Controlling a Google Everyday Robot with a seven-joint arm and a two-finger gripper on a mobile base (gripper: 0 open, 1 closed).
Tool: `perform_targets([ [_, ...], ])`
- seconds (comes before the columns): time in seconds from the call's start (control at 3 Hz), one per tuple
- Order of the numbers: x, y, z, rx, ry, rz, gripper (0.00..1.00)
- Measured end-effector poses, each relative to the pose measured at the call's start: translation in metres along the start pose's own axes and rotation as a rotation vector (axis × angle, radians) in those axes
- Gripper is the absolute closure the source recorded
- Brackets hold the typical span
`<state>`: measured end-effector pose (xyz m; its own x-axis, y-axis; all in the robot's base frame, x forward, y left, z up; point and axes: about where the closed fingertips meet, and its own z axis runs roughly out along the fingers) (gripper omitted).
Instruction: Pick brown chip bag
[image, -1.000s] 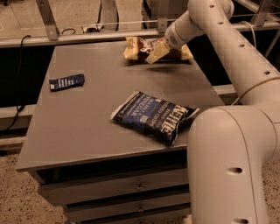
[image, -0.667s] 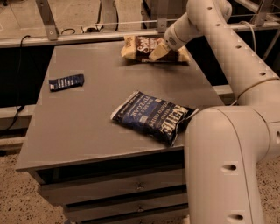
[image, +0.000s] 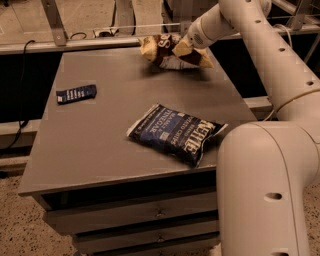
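The brown chip bag (image: 158, 49), with tan ends and a dark middle, hangs crumpled just above the far edge of the grey table (image: 95, 150) and casts a shadow on it. My gripper (image: 183, 47) reaches in from the upper right and is shut on the bag's right part. My white arm runs down the right side of the view and hides the table's right front corner.
A dark blue chip bag (image: 175, 132) with white lettering lies flat near the table's front right. A small dark blue flat packet (image: 76, 93) lies at the left. Drawers (image: 150, 215) sit below the front edge. A metal rail (image: 75, 44) runs behind the table.
The brown chip bag has moved left and slightly up off the table in my gripper. The blue bag and the small packet have not moved.
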<state>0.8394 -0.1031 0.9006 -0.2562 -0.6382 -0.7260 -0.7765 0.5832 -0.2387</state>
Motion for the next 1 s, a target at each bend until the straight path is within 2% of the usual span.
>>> perform_targets([
  [0.33, -0.037, 0.017, -0.038, -0.038, -0.102, -0.051, 1.00],
  [0.67, -0.081, 0.046, -0.085, -0.106, -0.236, -0.116, 1.00],
  [1.0, -0.109, 0.077, -0.116, -0.214, -0.330, -0.122, 1.00],
])
